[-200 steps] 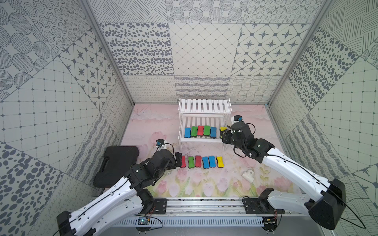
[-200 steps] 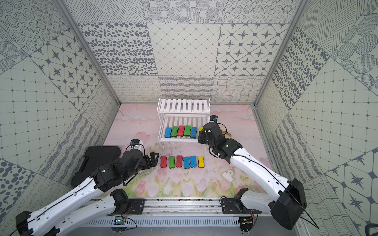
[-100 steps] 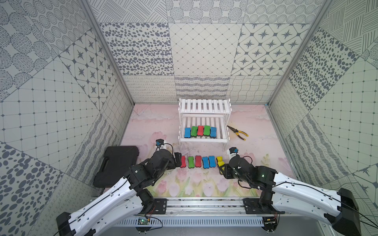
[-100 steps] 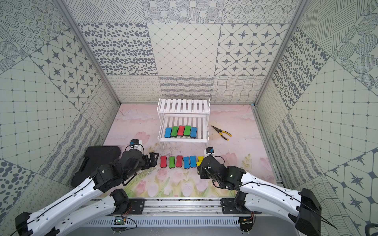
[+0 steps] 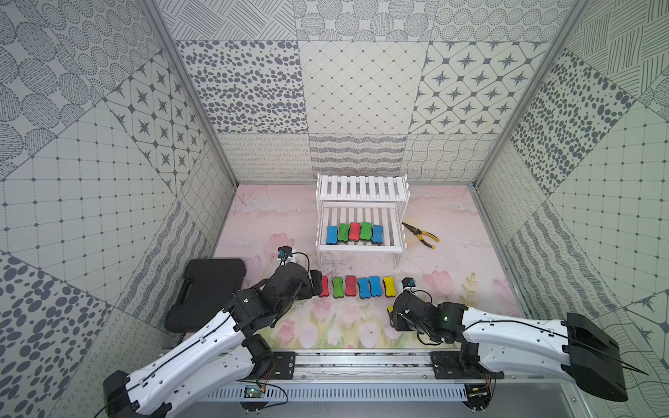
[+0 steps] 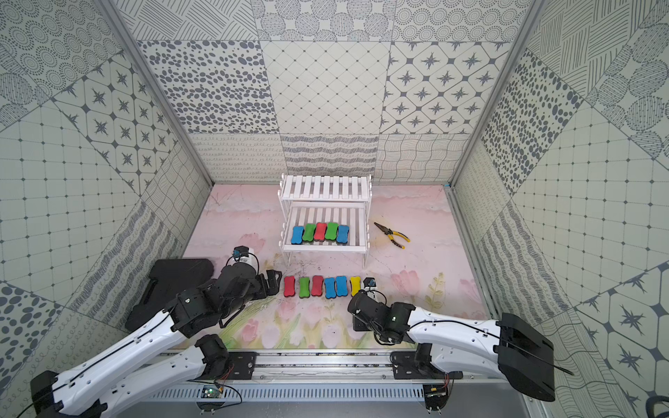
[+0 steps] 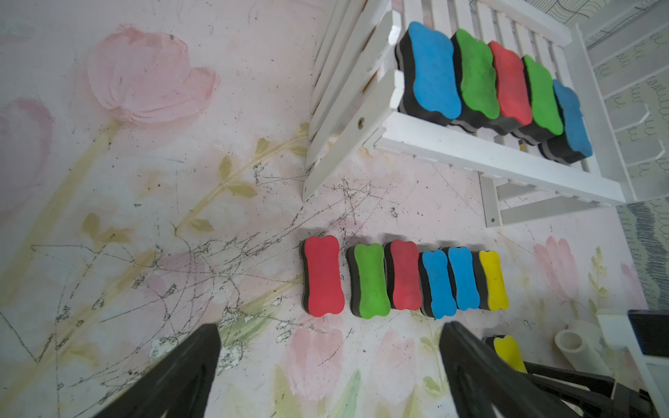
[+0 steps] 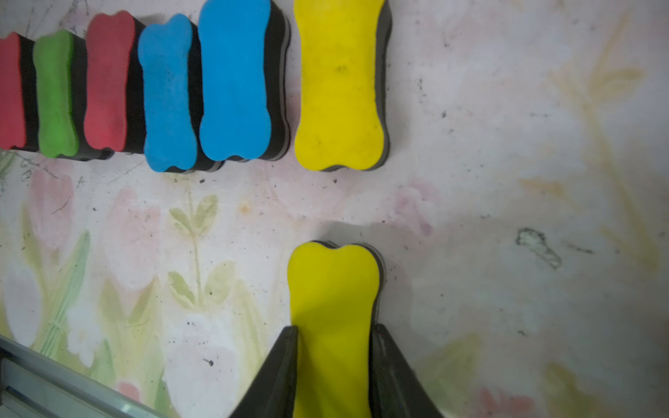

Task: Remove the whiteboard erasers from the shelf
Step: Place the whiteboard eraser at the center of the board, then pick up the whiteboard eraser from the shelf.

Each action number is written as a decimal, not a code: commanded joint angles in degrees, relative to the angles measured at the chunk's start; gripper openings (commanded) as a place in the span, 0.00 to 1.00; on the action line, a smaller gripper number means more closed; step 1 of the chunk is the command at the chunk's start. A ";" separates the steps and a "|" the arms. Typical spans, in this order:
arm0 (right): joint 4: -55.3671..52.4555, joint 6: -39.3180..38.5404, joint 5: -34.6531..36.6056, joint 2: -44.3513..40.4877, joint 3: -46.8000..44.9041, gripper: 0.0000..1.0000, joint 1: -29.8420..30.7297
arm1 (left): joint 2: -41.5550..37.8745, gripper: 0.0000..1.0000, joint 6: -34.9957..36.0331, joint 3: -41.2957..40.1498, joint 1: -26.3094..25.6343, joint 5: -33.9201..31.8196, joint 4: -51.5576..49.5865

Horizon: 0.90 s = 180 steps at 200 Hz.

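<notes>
The right gripper (image 8: 333, 330) sits nearest the robot's base. Its jaws press both flanks of a yellow-topped bone-shaped foam eraser (image 8: 333, 286) that lies flat on the flowered pink mat (image 8: 506, 181), long axis running 6 to 12 o'clock. Farther out, the left gripper (image 7: 325, 362) is spread wide and empty. Just beside it, at its 3 o'clock, a row of six red, green, blue and yellow erasers (image 5: 356, 286) already lies on the mat. Beyond stands the white slatted two-tier shelf (image 5: 362, 249). Five blue, green and red erasers (image 5: 354, 232) remain side by side on its lower tier, each with its long axis 6 to 12. They lie at about 1 o'clock from the left gripper, which looks the nearer, and at 11 o'clock from the right.
</notes>
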 commanded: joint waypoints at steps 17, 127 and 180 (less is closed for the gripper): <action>1.88 0.78 2.34 1.10 1.26 0.44 0.03 | 0.93 1.00 0.19 0.05 0.32 0.26 1.14; -6.98 -14.11 7.06 -8.73 18.69 0.62 -3.79 | 2.17 1.00 0.02 -1.96 0.59 2.36 2.77; -0.61 -24.16 6.08 6.08 34.39 0.60 -14.77 | 3.28 0.99 -0.50 -2.15 0.76 3.60 3.12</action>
